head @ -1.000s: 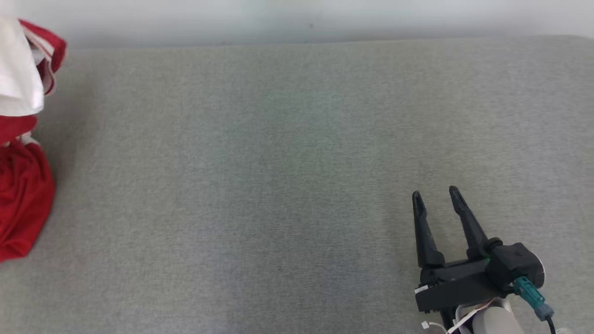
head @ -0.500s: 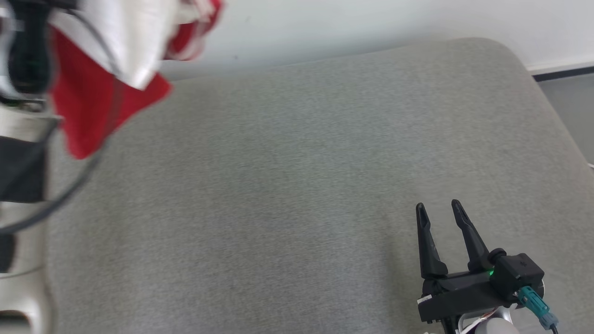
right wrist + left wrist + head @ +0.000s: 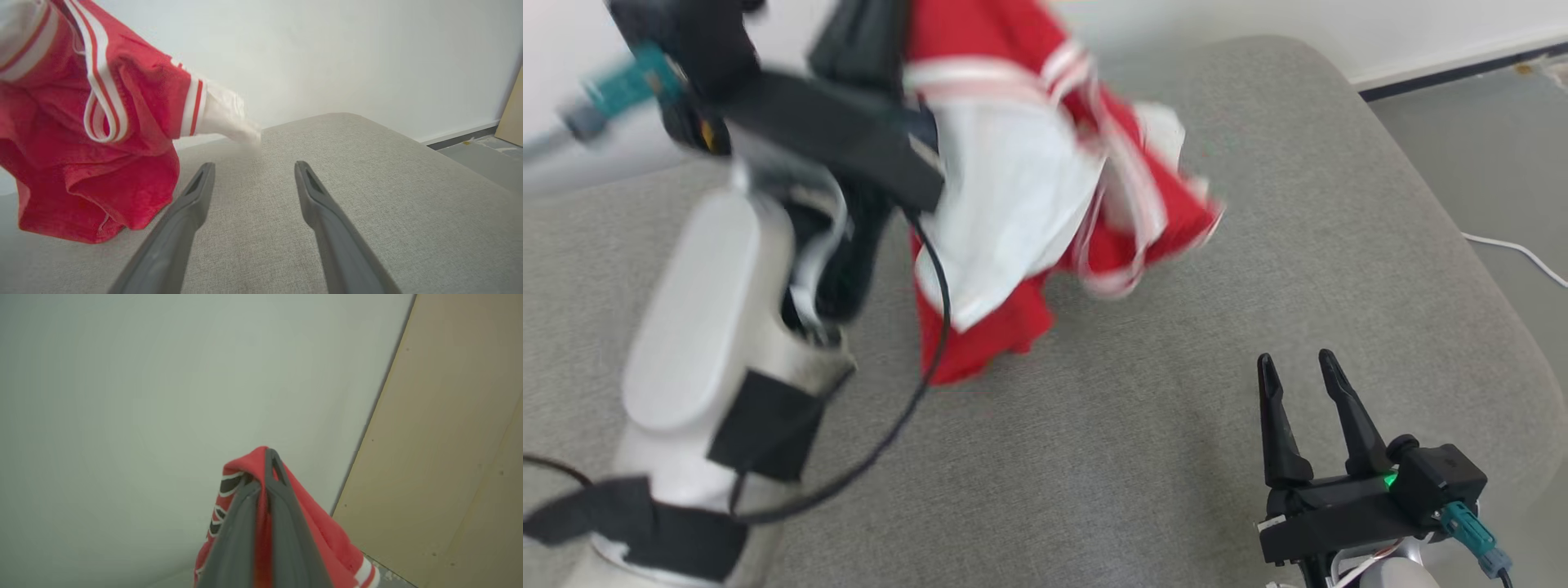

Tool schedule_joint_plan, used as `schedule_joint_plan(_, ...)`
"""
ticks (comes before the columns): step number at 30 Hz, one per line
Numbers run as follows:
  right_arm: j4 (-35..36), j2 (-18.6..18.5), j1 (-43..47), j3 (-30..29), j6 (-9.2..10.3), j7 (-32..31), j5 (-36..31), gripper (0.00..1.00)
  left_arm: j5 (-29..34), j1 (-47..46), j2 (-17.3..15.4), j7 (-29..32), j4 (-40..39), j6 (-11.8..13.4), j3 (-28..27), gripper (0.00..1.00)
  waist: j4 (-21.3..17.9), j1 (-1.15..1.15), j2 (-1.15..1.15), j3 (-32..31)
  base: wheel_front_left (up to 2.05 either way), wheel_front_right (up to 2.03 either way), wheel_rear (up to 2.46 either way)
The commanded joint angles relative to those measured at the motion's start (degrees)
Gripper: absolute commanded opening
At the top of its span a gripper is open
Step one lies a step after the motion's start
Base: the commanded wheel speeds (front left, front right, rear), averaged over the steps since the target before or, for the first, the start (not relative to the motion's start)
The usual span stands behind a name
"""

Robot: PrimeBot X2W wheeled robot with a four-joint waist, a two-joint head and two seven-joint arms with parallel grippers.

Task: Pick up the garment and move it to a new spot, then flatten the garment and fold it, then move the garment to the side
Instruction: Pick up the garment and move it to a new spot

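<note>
1. Fingers (image 3: 286, 522) of the left end effector (image 3: 267, 465) are pressing together and pinching a fold of the red and white garment (image 3: 1013, 204), which is draping over both sides of them in the left wrist view.
2. The garment is now hanging in the air over the middle of the grey cushion (image 3: 1135, 457), with its lowest red corner just above the fabric or brushing it; blur is making that hard to tell. A second ago it was already held up in the air at the far left edge of the head view.
3. The head camera is also turning, so part of that shift is the view's own. Even so, the left forearm (image 3: 703, 327) and its dark cable (image 3: 931, 327) are now crossing the picture, and the garment is reading as lifted and carried.
4. The right end effector (image 3: 1296, 359) is hovering above the cushion with its fingers spread, holding nothing, well apart from the garment and in the same place as before.
5. For the task, this is looking like the carry to a new spot; setting down, flattening and folding are not yet done.
6. No brand, label or readable writing is showing. The garment is carrying only white and red stripes, with dark bands near the pinch.
</note>
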State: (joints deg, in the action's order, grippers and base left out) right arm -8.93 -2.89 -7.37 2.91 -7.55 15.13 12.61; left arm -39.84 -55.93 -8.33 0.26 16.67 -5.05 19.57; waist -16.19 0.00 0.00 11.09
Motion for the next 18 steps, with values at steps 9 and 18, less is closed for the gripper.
schedule_joint_plan(9,-0.34,0.03,-0.06,-1.29,0.12,0.04,-0.18,1.0,1.11,15.68,-0.73,-5.84,12.67,0.18,2.54,0.0,-0.11,0.0,0.0,0.98,0.0,0.0,0.0)
schedule_joint_plan(18,-0.21,0.04,0.37,-1.27,0.12,0.04,-0.88,1.0,3.3,17.66,1.73,-11.18,23.67,-1.44,7.11,1.0,2.78,0.0,0.0,-0.44,0.0,0.0,0.0)
